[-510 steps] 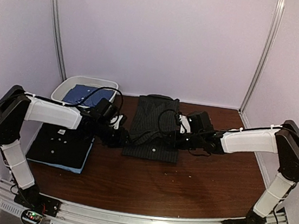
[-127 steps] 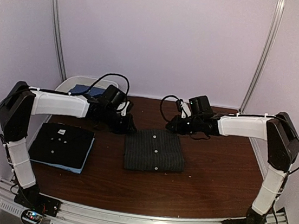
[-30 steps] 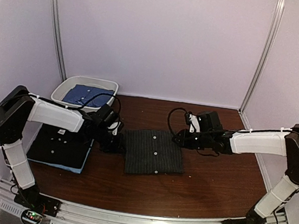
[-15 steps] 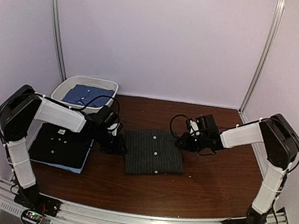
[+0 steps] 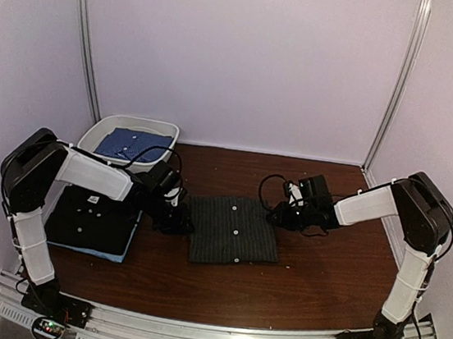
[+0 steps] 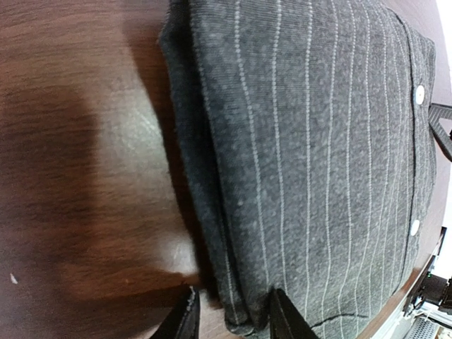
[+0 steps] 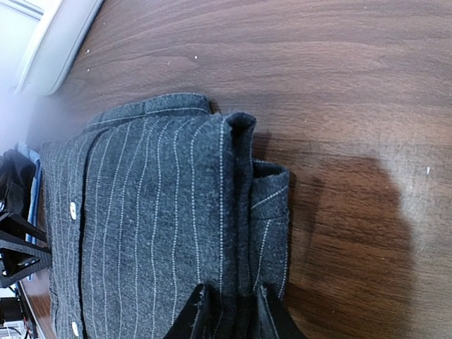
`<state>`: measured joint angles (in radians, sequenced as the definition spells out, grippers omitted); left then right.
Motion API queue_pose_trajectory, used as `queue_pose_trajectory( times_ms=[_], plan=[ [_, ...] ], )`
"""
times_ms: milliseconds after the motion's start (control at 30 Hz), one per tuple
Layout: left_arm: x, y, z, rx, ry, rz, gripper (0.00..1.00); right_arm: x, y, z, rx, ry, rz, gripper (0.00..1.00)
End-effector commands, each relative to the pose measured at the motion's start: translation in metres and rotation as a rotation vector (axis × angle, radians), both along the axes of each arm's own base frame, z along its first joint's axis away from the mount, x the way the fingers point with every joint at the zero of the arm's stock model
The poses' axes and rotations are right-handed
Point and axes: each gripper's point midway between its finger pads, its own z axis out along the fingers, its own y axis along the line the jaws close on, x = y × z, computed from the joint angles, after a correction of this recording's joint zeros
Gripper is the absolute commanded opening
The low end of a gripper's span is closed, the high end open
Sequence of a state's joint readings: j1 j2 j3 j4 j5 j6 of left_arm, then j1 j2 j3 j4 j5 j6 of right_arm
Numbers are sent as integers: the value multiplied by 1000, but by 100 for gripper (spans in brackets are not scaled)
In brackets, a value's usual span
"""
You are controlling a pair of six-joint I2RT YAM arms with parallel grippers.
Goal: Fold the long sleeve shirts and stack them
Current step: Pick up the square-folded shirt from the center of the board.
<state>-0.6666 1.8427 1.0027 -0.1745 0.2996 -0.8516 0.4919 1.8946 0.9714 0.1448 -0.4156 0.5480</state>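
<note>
Pale lilac back wall (image 5: 249, 56), plain and evenly lit. A slim metal pole stands in the far left corner (image 5: 86, 36), another in the far right (image 5: 398, 83). The dark brown wooden table (image 5: 319, 288) shows soft glare on its grain, and a silver rail (image 5: 215, 333) runs along the near edge.

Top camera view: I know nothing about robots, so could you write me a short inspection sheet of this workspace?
Surface: dark, glossy wooden table.
Job's things: pinstriped shirt folded at centre; black shirt folded on top of a light blue shirt; blue shirt lying in the white tub.
Clutter: a few tiny pale specks.
Grippers: left tool straddles one edge of the pinstriped shirt, grip unclear; right tool is part open at the opposite edge.
Cables: black cables loop at both wrists.
Surroundings: plain pale walls, metal posts.
</note>
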Motion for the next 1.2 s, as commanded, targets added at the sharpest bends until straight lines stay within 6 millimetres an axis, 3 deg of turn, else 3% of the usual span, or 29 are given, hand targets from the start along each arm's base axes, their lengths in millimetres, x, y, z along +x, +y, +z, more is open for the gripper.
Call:
queue_pose_trajectory(
  times_ms=[0, 233, 400, 500, 567, 867, 1033, 1167],
  plan=[
    [-1, -2, -15, 3, 43, 7, 36, 0, -3, 4, 9, -23, -3, 24],
    [-7, -17, -21, -39, 88, 10, 31, -1, -4, 13, 29, -41, -13, 25],
    [-9, -23, -21, -85, 112, 26, 14, 0, -4, 20, 36, -53, -16, 26],
    [-8, -26, -13, -107, 106, 24, 2, 0, -3, 23, 41, -57, -15, 26],
    [-6, -27, -2, -114, 92, 20, 0, 0, -3, 25, 45, -58, -17, 26],
    [-5, 0, 43, -53, 29, -20, 0, -12, 7, 61, 54, -110, 1, 28],
    [-12, 22, 60, -35, 30, -73, 0, -26, 34, 84, 67, -142, 44, 29],
    [-15, 36, 74, -41, 32, -102, 0, -38, 63, 89, 77, -150, 91, 29]
  ],
)
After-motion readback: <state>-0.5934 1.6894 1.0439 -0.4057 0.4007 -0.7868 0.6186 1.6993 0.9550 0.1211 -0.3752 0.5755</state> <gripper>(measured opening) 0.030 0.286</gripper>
